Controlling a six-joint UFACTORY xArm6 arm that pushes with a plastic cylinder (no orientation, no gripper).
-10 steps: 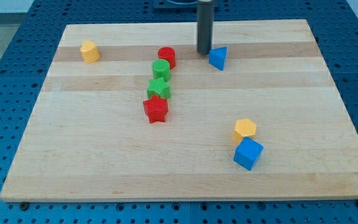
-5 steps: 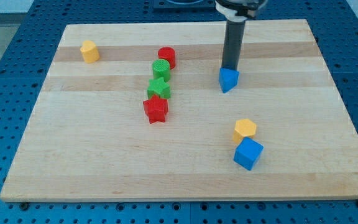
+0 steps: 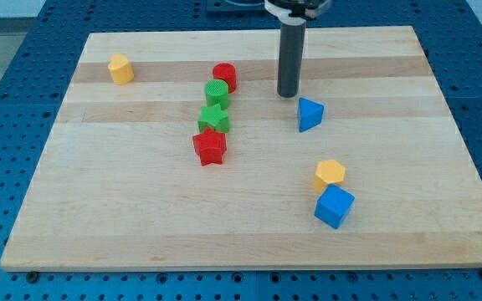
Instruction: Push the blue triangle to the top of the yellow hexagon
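Note:
The blue triangle [image 3: 310, 114] lies on the wooden board, right of centre. The yellow hexagon [image 3: 330, 175] sits below it toward the view's bottom right, touching the blue cube [image 3: 334, 206] just beneath it. My tip [image 3: 288, 94] stands a little up and to the left of the blue triangle, apart from it by a small gap.
A red cylinder [image 3: 224, 77], a green cylinder [image 3: 217, 93], a green star [image 3: 213, 119] and a red star [image 3: 210, 146] form a line left of centre. A second yellow block [image 3: 120, 68] sits at the top left. The board's top edge [image 3: 249, 33] is close behind the rod.
The blue triangle was pushed down and to the right, toward the yellow hexagon. My tip then drew back up and left, leaving contact with it.

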